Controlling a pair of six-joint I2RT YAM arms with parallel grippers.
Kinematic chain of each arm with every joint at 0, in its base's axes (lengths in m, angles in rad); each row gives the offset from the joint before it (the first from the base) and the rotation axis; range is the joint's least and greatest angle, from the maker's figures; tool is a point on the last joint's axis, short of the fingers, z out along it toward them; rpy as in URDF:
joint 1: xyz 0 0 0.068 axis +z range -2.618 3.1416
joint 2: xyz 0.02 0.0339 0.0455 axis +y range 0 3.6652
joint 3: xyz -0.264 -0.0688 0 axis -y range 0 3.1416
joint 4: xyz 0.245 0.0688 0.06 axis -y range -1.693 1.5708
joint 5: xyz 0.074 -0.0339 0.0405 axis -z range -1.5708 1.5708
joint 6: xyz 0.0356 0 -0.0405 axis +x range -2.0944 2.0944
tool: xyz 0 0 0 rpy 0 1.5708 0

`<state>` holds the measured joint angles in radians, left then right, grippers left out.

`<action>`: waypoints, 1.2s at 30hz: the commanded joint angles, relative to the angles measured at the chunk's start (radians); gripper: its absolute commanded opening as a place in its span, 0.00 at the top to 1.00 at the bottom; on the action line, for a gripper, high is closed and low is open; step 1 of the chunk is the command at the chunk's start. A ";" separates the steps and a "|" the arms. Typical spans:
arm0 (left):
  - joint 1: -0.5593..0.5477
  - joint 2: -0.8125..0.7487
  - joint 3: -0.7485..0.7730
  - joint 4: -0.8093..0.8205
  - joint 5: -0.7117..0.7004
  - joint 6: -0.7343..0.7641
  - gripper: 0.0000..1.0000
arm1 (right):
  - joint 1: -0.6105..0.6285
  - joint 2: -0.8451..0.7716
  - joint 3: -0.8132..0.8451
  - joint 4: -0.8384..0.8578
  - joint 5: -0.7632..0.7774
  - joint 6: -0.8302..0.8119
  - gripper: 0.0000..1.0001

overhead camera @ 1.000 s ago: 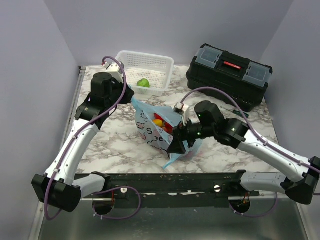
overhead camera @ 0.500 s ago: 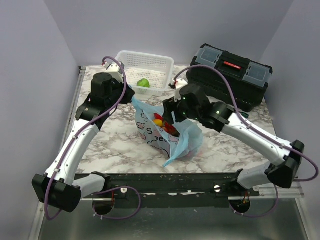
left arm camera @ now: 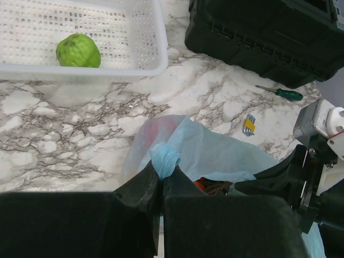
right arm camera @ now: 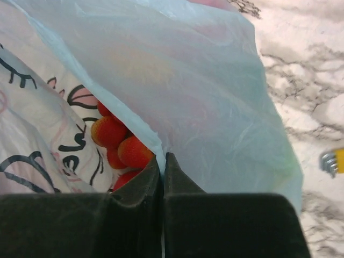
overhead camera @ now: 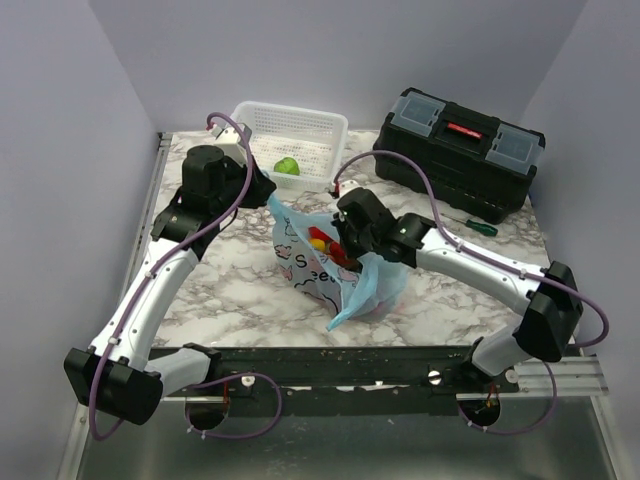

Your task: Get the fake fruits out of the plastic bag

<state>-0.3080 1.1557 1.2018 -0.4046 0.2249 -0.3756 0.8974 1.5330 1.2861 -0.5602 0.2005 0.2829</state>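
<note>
Top view: the left end effector is pinching the far corner of the plastic bag, just left of frame centre. It looks to be pulling toward the white basket to tension the mouth. The right end effector is sitting at the bag mouth, dead centre. The fake fruits are showing red and yellow inside the opening. None are lying out on the counter, so I'm judging extraction not yet started. A black toolbox is sitting upper right.

Left wrist view: the left jaws are closed together, clamping a twisted knot of bag film at lower centre. The bag is draping away to the right, with a sliver of red fruit peeking out beside the right arm. A lone green fruit is lying in the basket, upper left. A screwdriver and hex keys are lying at right.

Right wrist view: the right jaws are pressed together at lower centre, with the bag's rim running straight into the seam. It's gripping film, not fruit. The red berries are sitting just left of the fingertips, inside the bag. Likely intent is two opposing grips spreading the mouth for access.
</note>
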 commanded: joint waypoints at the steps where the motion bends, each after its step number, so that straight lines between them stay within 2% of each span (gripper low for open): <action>1: -0.005 -0.022 -0.010 0.027 0.042 -0.016 1.00 | 0.004 -0.082 -0.048 0.083 0.042 0.029 0.99; 3: -0.006 -0.023 -0.010 0.028 0.044 -0.013 0.91 | 0.004 -0.098 -0.061 0.101 0.016 0.038 0.99; 10: -0.011 -0.114 -0.044 0.071 0.004 -0.025 0.34 | 0.004 -0.114 -0.063 0.110 -0.003 0.058 0.99; 12: -0.010 -0.154 -0.048 0.058 -0.005 -0.050 0.26 | 0.004 -0.117 -0.060 0.103 -0.007 0.057 0.99; 17: -0.009 -0.295 -0.079 -0.002 0.030 -0.107 0.19 | 0.005 -0.149 -0.095 0.132 -0.005 0.050 0.99; 25: -0.010 -0.531 -0.172 -0.201 0.087 -0.192 0.15 | 0.005 -0.166 -0.129 0.193 -0.019 0.058 0.99; 27: -0.010 -0.567 -0.263 -0.152 0.216 -0.290 0.16 | 0.005 -0.174 -0.141 0.213 -0.032 0.061 0.99; 30: -0.040 -0.591 -0.487 0.108 0.436 -0.561 0.17 | 0.004 -0.177 -0.146 0.229 -0.041 0.058 0.99; 32: -0.117 -0.596 -0.568 0.191 0.383 -0.679 0.17 | 0.004 -0.182 -0.148 0.237 -0.037 0.056 0.99; 36: -0.312 -0.545 -0.541 0.096 0.026 -0.799 0.19 | 0.004 -0.207 -0.170 0.263 -0.041 0.061 0.99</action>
<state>-0.4458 0.5766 0.6353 -0.3405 0.4789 -0.9237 0.8974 1.3693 1.1439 -0.3588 0.1848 0.3317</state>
